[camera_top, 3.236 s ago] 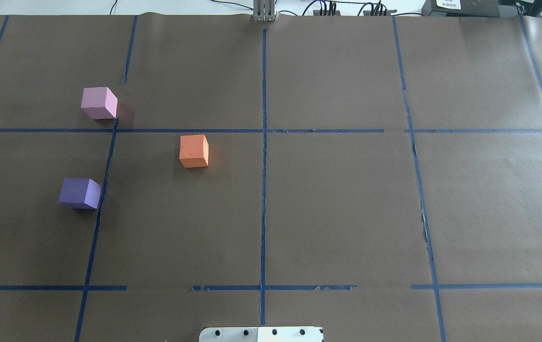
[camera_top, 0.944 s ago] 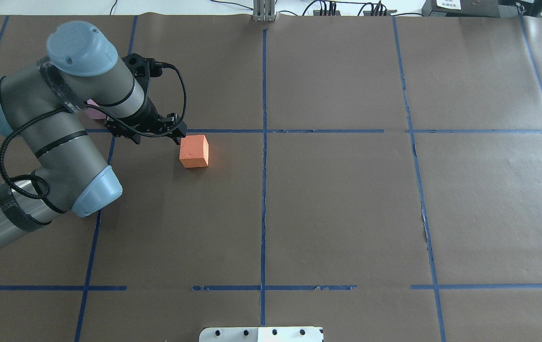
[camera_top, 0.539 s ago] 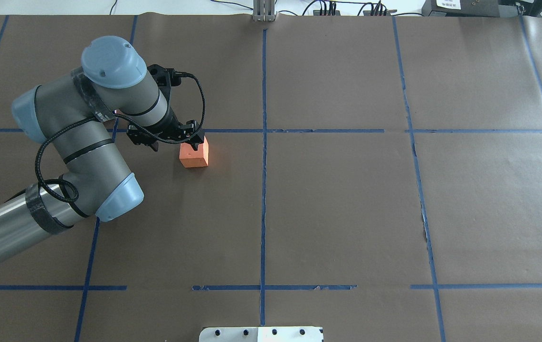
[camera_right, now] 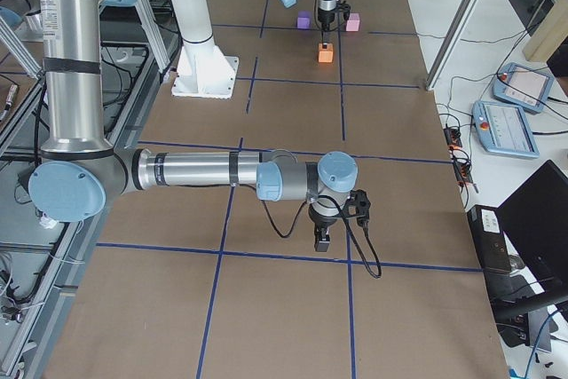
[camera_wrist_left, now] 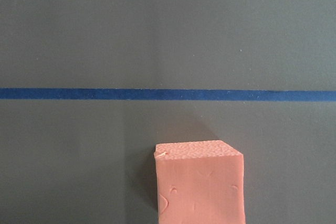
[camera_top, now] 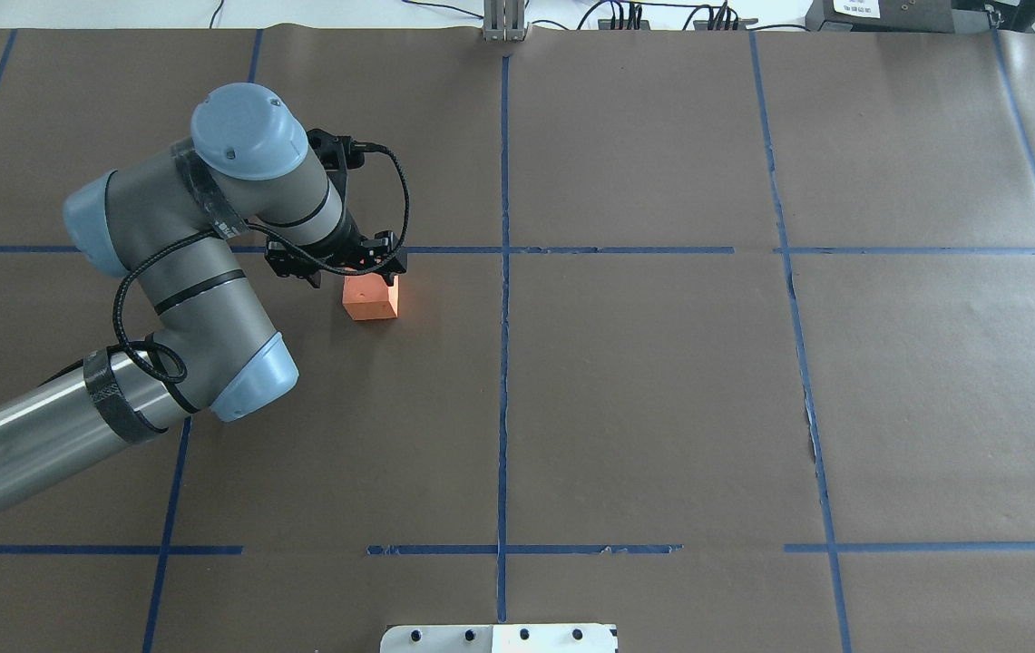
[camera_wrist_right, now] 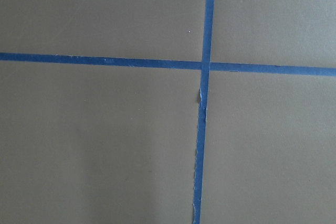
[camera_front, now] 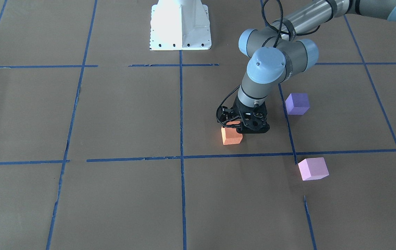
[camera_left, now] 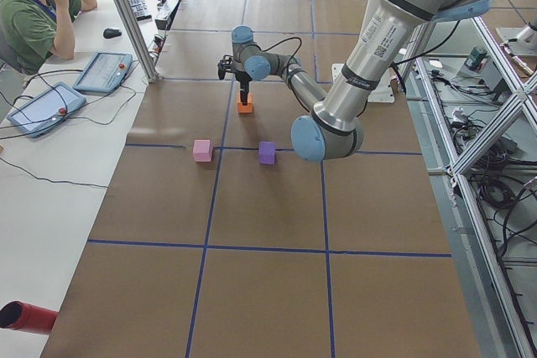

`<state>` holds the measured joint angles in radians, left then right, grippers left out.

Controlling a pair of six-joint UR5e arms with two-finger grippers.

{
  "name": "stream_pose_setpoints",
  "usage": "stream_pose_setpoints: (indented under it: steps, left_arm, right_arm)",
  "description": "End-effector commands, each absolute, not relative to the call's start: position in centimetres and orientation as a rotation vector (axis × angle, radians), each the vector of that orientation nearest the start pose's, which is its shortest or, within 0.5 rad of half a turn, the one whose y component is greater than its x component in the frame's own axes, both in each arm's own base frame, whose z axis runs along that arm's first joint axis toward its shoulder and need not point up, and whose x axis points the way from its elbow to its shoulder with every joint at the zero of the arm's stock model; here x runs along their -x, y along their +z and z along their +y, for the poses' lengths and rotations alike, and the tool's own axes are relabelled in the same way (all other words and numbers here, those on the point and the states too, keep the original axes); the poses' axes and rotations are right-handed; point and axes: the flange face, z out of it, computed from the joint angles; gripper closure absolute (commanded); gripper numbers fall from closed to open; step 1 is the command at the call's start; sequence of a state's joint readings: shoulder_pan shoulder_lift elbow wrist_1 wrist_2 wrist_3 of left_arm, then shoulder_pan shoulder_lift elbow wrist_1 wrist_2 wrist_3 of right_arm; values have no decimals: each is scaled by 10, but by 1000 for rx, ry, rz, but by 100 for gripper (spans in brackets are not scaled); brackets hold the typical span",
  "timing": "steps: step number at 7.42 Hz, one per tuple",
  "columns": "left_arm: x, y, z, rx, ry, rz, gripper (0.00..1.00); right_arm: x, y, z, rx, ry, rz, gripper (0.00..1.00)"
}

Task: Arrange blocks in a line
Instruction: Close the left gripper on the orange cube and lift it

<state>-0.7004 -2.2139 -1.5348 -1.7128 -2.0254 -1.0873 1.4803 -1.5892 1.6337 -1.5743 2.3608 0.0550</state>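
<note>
Since the overhead picture of half a second earlier, the left arm has been carried a little further toward the table's middle, so that the left gripper (camera_top: 352, 272) is now set over the far edge of the orange block (camera_top: 370, 299); the block itself has not been shifted; the other two blocks are hidden beneath the arm in that view.

Nothing of the line is judged to have been laid yet. In the front-facing view the orange block (camera_front: 232, 136), the purple block (camera_front: 297, 103) and the pink block (camera_front: 313, 168) are seen well apart on the brown paper (camera_front: 114, 111), set out as a loose triangle; at least one must still be brought into line with the others, and the first pick is only being approached.

The left arm is bent at the elbow, with the wrist turned straight down. The jaws appear to be held spread, with nothing between them; in the left wrist view the block is seen low in the middle, just short of a blue tape line (camera_wrist_left: 168, 94).

The right gripper (camera_right: 321, 239) is hung low over a crossing of tape lines, far from the blocks; whether its jaws are spread or closed cannot be told.
</note>
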Motion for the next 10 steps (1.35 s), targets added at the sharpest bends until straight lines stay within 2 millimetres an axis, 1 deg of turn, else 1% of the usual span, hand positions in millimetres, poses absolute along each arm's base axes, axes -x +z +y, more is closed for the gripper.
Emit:
stream_pose_setpoints:
  steps: [1, 2, 4, 6, 7, 8, 9, 10]
  left_arm:
    - [-493, 281, -533, -43, -57, 850, 0]
    - [-500, 284, -537, -41, -57, 847, 0]
    - [-518, 293, -528, -67, -62, 822, 0]
    - [-524, 295, -523, -72, -51, 823, 0]
    - [-524, 294, -523, -72, -51, 824, 6]
    - [-524, 293, -523, -74, -50, 826, 33]
    - [-523, 294, -523, -75, -51, 824, 69]
    - [-523, 295, -522, -76, -47, 823, 92]
  right_arm:
    - [-18, 636, -490, 19, -51, -791, 0]
    - [-18, 636, -490, 18, -51, -792, 0]
    - [-18, 636, -490, 18, -51, -791, 0]
    - [-18, 636, -490, 18, -51, -791, 0]
    - [-18, 636, -490, 18, -50, -791, 0]
    - [-18, 636, -490, 18, -50, -791, 0]
    - [-18, 636, -490, 18, -51, -791, 0]
    - [-18, 636, -490, 18, -50, -791, 0]
